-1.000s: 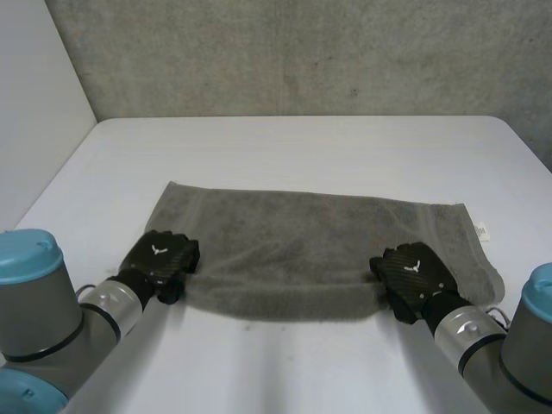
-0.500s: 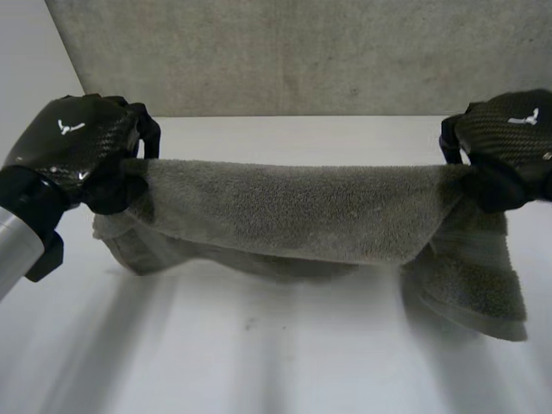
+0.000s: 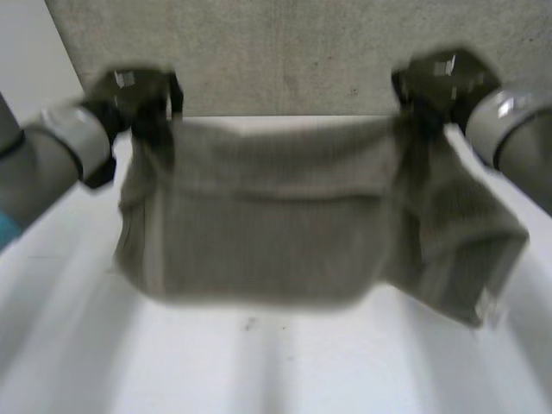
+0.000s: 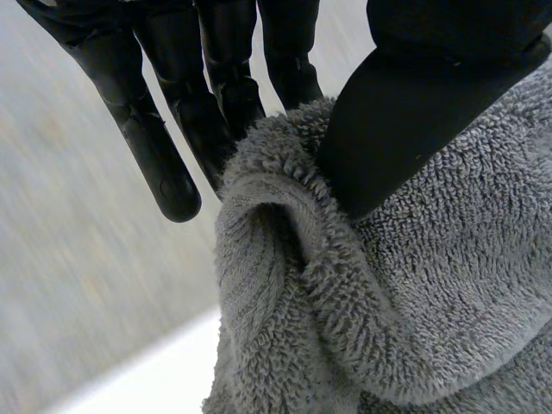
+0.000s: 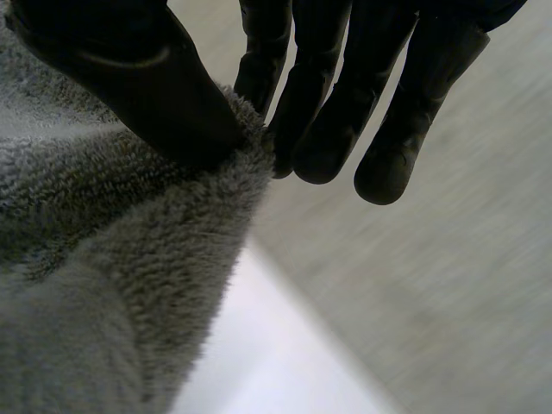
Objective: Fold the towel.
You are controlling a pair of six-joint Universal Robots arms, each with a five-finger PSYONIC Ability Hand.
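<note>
Up at the upper left of the head view, the left arm (image 3: 52,155) ends in the left hand (image 3: 138,95), raised in front of the grey concrete wall (image 3: 285,52). Its wrist view shows the thumb pressing a bunched corner of the towel (image 3: 276,224) against the fingers (image 4: 159,155), which are otherwise straight, so the hand is pinching the cloth.

From that corner the grey terry towel hangs spread across the middle of the frame, its upper edge stretched between the two hands above the white worktop (image 3: 259,371). A faint horizontal line crosses the cloth about a third of the way down. Whether the lower edge touches the worktop cannot be told.

At the upper right, the right hand (image 3: 444,82) holds the towel's upper edge some way in from its right end. In its wrist view the thumb clamps the towel's edge against the near fingers, while the remaining fingers point straight out past the cloth. The right arm (image 3: 517,129) runs off the right edge.

Toward the lower right, the towel sags lower, and a small white label (image 3: 485,304) sits at its bottom corner; no writing on it can be read.
</note>
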